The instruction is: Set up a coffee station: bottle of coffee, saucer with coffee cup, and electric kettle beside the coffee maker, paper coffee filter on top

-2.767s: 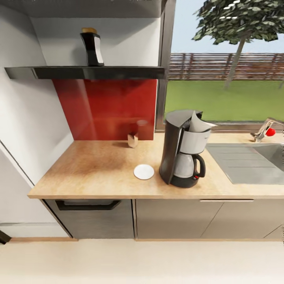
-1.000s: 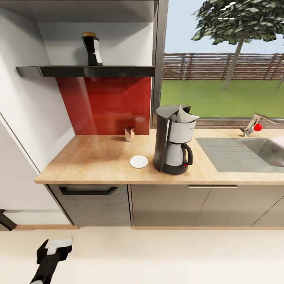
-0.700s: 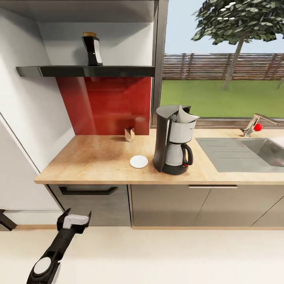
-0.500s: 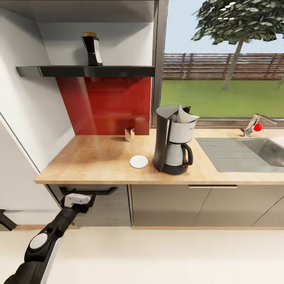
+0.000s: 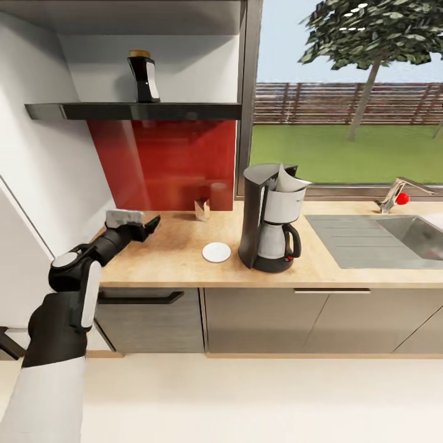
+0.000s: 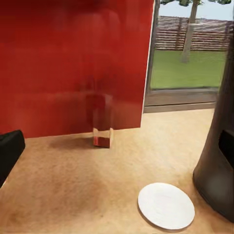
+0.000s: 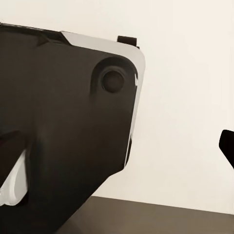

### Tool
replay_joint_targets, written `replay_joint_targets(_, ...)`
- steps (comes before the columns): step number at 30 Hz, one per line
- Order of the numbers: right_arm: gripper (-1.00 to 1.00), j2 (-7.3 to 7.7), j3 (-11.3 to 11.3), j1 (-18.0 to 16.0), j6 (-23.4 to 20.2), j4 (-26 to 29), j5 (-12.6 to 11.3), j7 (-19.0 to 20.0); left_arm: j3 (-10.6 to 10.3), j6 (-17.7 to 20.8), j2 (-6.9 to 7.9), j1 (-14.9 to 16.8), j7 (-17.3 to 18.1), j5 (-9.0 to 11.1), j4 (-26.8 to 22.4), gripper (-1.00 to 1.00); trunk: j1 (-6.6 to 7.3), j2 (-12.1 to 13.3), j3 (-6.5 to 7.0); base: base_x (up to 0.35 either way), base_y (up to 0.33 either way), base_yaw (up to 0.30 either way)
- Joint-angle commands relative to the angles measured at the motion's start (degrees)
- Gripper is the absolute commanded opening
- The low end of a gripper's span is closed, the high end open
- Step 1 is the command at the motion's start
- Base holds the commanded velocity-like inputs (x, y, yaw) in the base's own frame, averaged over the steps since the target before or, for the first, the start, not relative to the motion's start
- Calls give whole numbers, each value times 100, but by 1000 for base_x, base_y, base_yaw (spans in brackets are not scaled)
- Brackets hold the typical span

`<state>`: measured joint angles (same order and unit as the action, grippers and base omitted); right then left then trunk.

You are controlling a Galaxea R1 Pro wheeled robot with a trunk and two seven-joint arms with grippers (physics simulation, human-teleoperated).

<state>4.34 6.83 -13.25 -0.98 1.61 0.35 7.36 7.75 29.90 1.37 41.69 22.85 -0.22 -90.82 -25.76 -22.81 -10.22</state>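
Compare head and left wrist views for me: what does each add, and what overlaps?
Head view alone: the dark tapered bottle of coffee with tan cap upright on the black floating kitchen shelf, the white paper coffee filter atop the tall black coffee maker, the steel sink, and the left claw over the tan wood-look countertop.

Left wrist alone: nothing extra.

Both: the flat round white saucer, red backsplash, and small clear glass cup.
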Motion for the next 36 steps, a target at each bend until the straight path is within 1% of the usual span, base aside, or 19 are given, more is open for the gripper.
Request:
replay_joint_targets(1,100,0,38,-2,-9,6,2,13,8,178,-6,275,-16,-19,-2,100,-3,-11,-13,0,0,0)
replay_joint_targets(3,100,-2,38,-2,-8,6,1,14,8,384,-6,651,-130,-29,8,100,-3,-11,-13,0,0,0)
replay_joint_targets(6,100,-3,38,-2,-8,6,0,12,-1,837,-15,1436,-503,-37,39,100,-3,-11,-13,0,0,0)
replay_joint_targets(9,100,-3,38,-2,-8,1,4,12,-176,1181,-12,2233,-898,-34,217,100,-3,-11,-13,0,0,0)
replay_joint_targets(10,100,-3,38,-2,-8,0,6,11,-259,1242,-17,2495,-1024,-33,320,100,-3,-11,-13,0,0,0)
replay_joint_targets(11,100,-3,38,-2,-8,-1,6,11,-295,1264,-21,2625,-1086,-32,381,100,-3,-11,-13,0,0,0)
replay_joint_targets(13,100,-3,36,-2,-8,-5,8,11,-394,1316,-75,3145,-1330,-32,719,100,-3,-11,-13,0,0,0)
replay_joint_targets(14,100,-3,37,-2,-8,-6,8,11,-408,1323,-102,3280,-1386,-31,827,100,-3,-11,-13,0,0,0)
replay_joint_targets(18,100,-3,33,-2,-8,-10,13,11,-457,1340,-293,4344,-1676,-35,1913,100,-3,-11,-13,0,0,0)
replay_joint_targets(20,100,-3,32,1,-8,-11,16,11,-467,1314,-338,4866,-1734,-40,2587,100,-3,-11,-13,0,0,0)
replay_joint_targets(21,100,-3,31,2,-8,-11,16,11,-469,1305,-348,4994,-1742,-43,2766,100,-3,-11,-13,0,0,0)
replay_joint_targets(24,100,2,31,12,-11,-16,17,11,-474,1207,-390,5731,-1878,-64,3931,100,-3,-11,-13,0,0,0)
replay_joint_targets(25,100,10,30,18,-13,-18,17,11,-478,1026,-403,6030,-2061,-73,4474,100,-3,-11,-13,0,0,0)
replay_joint_targets(26,100,18,30,23,-14,-19,17,3,-480,847,-410,6196,-2225,-81,4795,100,-3,-11,-13,0,0,0)
replay_joint_targets(29,100,52,29,30,-16,-18,-3,-147,-483,354,-453,6532,-2735,-147,5517,100,-3,-11,-13,0,0,0)
replay_joint_targets(30,100,68,29,36,-10,-13,-219,-419,-484,39,-479,6858,-3111,-301,6175,100,-3,-11,-13,0,0,0)
replay_joint_targets(31,100,67,29,37,-11,-13,-289,-443,-484,15,-479,6913,-3139,-335,6254,100,-3,-11,-13,0,0,0)
replay_joint_targets(34,100,40,38,46,-15,-12,-747,-504,-484,-67,-486,7176,-3225,-567,6622,100,-3,-11,-13,0,0,0)
replay_joint_targets(36,100,29,43,49,-14,-11,-883,-506,-478,-91,-489,7241,-3242,-676,6716,100,-3,-11,-13,0,0,0)
